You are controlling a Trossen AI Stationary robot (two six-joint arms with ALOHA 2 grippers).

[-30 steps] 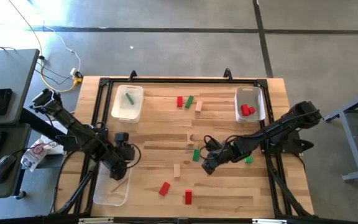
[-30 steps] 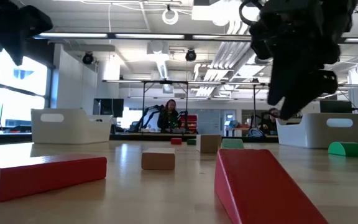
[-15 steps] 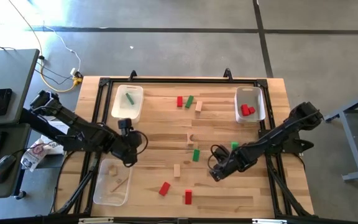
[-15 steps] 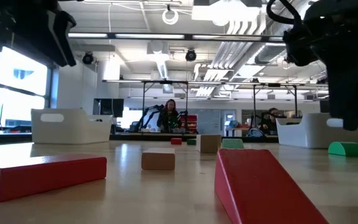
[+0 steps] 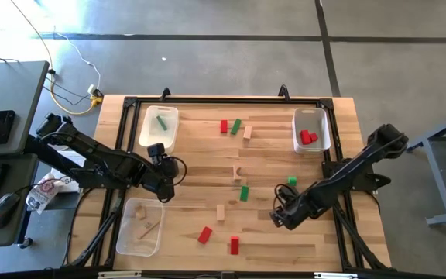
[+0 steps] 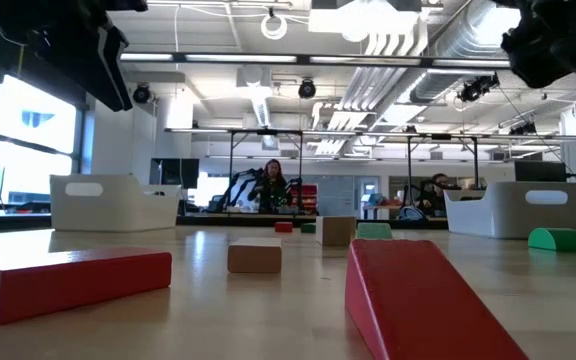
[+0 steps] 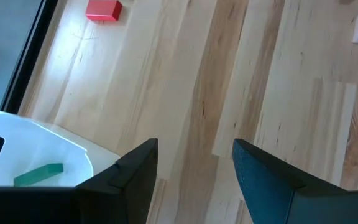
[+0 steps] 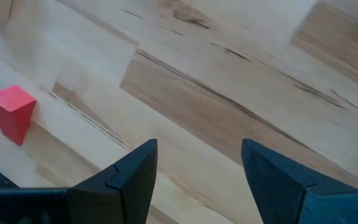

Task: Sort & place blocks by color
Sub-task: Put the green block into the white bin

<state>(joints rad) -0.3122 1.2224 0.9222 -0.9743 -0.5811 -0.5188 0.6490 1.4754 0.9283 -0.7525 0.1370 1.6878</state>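
Blocks lie scattered over the table (image 5: pixel 285 240), and I place them all from the bin with the red pieces (image 5: pixel 311 129) at the far right corner. Inside that bin I see two red blocks (image 5: pixel 308 137). Across the table from it, near the far edge, a red block (image 5: pixel 224 126), a green block (image 5: pixel 235 126) and a plain wooden one (image 5: pixel 248 132) sit close together. Nearer to me from the bin, a green arch (image 5: pixel 292 181) rests alone; a green bar (image 5: pixel 244 192) and a plain block (image 5: pixel 236 173) lie toward the middle. Farthest from the bin, along the near edge, are a plain block (image 5: pixel 220 211) and two red ones (image 5: pixel 204 235), (image 5: pixel 234 246).

Opposite the red bin stands a second bin (image 5: pixel 159 128) holding one green bar (image 5: pixel 161 122); a third bin (image 5: pixel 140 227) at the near left holds a plain stick.

Left gripper (image 5: pixel 163 170) hovers between those two left bins, fingers spread, nothing between them. Right gripper (image 5: pixel 282 218) hangs over bare wood just nearer than the green arch, fingers spread and empty as well.
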